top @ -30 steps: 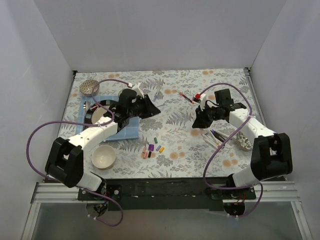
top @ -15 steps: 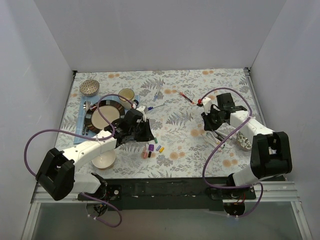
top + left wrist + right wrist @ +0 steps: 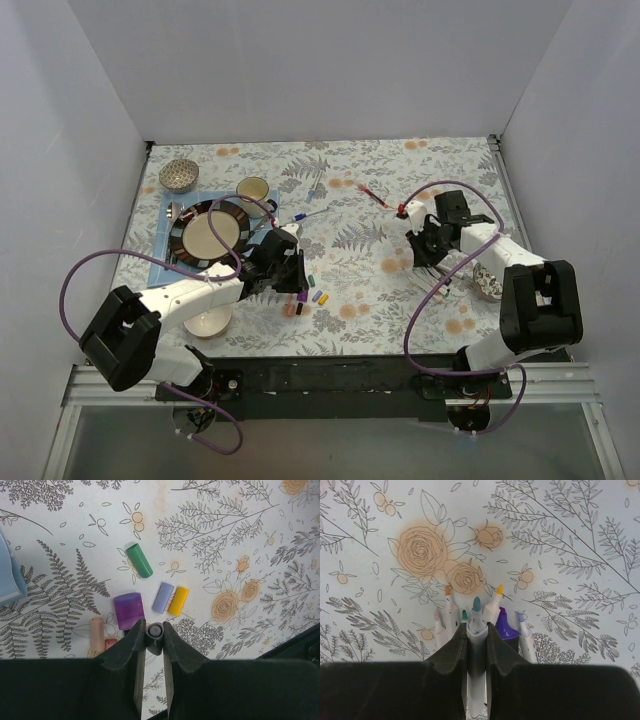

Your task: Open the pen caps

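Observation:
In the left wrist view my left gripper (image 3: 154, 630) is shut on a small dark grey pen cap, held end-on just above the table. Loose pen caps lie right in front of it: green (image 3: 139, 561), purple (image 3: 129, 610), lilac (image 3: 163, 597), yellow (image 3: 178, 600) and pale pink (image 3: 97, 632). My right gripper (image 3: 476, 627) is shut on a white pen with a bare teal tip (image 3: 476, 605). It hangs low over several uncapped pens (image 3: 493, 609) lying side by side. From above, the left gripper (image 3: 297, 283) is at the cap cluster (image 3: 308, 297) and the right gripper (image 3: 425, 250) is at the pen pile.
A capped red pen (image 3: 375, 197) and a blue pen (image 3: 305, 216) lie at mid-table. A dark-rimmed plate (image 3: 180, 232) on a blue mat (image 3: 165, 210), a cream bowl (image 3: 207, 322), a cup (image 3: 252, 188) and a patterned bowl (image 3: 180, 175) stand at left. A small dish (image 3: 488, 283) sits at right.
My left arm has swung from over the plate down to the loose caps. My right gripper has shifted right and lowered over the pen pile.

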Tool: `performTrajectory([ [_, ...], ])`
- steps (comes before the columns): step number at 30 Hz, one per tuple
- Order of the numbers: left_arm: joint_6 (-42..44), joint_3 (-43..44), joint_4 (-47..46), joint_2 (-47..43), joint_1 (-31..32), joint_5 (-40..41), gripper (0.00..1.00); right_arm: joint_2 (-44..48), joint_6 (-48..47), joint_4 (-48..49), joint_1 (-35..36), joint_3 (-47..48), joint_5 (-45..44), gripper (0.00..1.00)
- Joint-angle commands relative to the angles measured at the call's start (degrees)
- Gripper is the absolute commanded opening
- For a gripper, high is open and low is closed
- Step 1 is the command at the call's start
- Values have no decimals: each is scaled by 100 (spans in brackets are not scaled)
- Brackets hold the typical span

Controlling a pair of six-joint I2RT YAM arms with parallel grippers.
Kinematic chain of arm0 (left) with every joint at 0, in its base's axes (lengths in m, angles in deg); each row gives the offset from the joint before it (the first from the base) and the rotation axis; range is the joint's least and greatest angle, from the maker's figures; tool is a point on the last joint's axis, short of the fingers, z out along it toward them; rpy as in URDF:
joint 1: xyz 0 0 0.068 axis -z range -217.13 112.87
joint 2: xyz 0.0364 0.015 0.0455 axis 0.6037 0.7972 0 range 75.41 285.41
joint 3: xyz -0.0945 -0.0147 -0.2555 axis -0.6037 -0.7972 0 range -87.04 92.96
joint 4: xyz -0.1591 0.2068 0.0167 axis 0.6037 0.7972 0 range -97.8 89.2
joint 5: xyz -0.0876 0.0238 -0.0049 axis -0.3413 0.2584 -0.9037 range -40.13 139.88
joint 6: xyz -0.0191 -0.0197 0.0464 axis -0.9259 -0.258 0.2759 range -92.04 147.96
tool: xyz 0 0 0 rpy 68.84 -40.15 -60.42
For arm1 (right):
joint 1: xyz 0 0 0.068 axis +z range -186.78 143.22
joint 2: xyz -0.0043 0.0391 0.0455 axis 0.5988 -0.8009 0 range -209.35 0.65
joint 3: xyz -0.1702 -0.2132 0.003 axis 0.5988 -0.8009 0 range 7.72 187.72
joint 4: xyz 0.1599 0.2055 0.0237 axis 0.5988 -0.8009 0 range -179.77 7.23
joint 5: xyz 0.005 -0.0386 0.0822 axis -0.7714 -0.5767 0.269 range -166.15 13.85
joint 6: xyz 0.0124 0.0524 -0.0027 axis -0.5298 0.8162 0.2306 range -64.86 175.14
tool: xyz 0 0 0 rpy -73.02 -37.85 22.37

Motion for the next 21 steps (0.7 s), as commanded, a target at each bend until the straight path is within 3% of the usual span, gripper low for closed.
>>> performTrajectory([
  [1,51,-37,-50,-127,39,279,1,247,-164,18,-289,57,-105,15],
  [15,95,-11,-15,-153,65,315,6,-420,-639,0,-800,470,-536,27],
  [21,121,-2,-15,-145,65,314,8,-702,-771,-193,-958,584,-317,35],
])
